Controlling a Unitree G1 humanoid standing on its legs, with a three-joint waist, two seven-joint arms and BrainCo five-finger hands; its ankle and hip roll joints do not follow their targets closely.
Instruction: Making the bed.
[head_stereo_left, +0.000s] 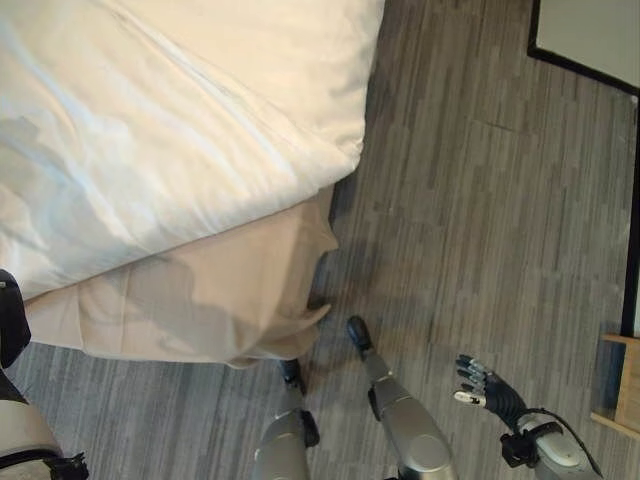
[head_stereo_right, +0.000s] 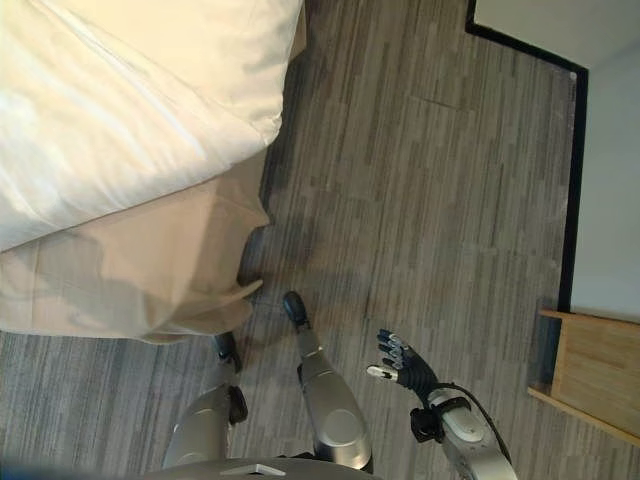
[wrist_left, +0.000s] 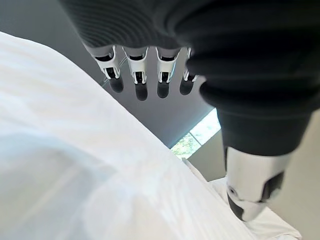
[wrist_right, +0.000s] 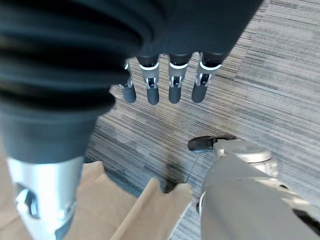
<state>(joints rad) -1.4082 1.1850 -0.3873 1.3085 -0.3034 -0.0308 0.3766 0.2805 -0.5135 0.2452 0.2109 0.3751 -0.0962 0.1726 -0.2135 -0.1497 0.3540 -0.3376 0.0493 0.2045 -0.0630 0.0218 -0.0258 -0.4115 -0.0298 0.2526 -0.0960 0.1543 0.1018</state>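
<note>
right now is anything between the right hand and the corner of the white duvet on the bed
Nothing visible blocks it. The right hand, fingers straight, hangs over bare grey wood-look floor, apart from the white duvet and the beige bed skirt below its corner. The left hand is open above the duvet.

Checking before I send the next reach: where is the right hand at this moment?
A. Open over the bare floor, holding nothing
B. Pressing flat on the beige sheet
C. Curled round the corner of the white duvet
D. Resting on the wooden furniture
A: the right hand hangs over the grey floor with straight fingers, clear of the white duvet and the beige sheet.
</note>
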